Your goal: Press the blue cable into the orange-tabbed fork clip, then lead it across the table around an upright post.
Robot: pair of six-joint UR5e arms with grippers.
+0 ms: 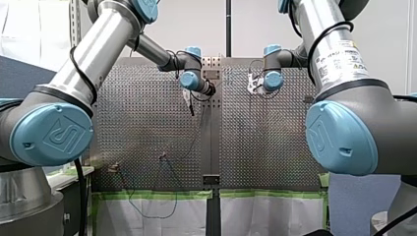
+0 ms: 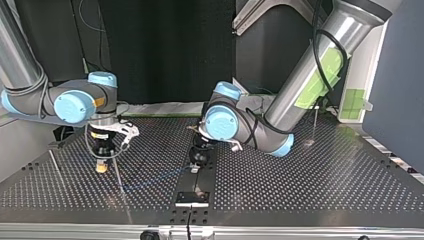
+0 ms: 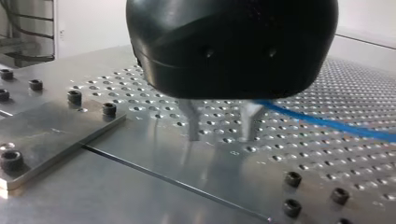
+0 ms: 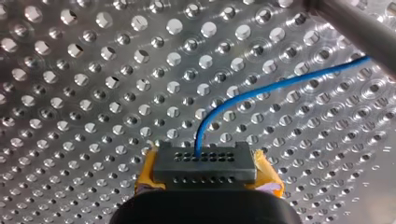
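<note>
R tool (image 4: 206,171) grips perforated blk plug (image 4: 205,164).

blue cable (image 3: 327,121) cut off, post (image 4: 355,23) blurred

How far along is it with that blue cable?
Early, I think. Done: nothing I can confirm; no view shows the cable seated in a clip. In hand: it runs past my open left gripper to a dark block at my right gripper. Left: leading it round a post; it seems to wrap none yet.
</note>
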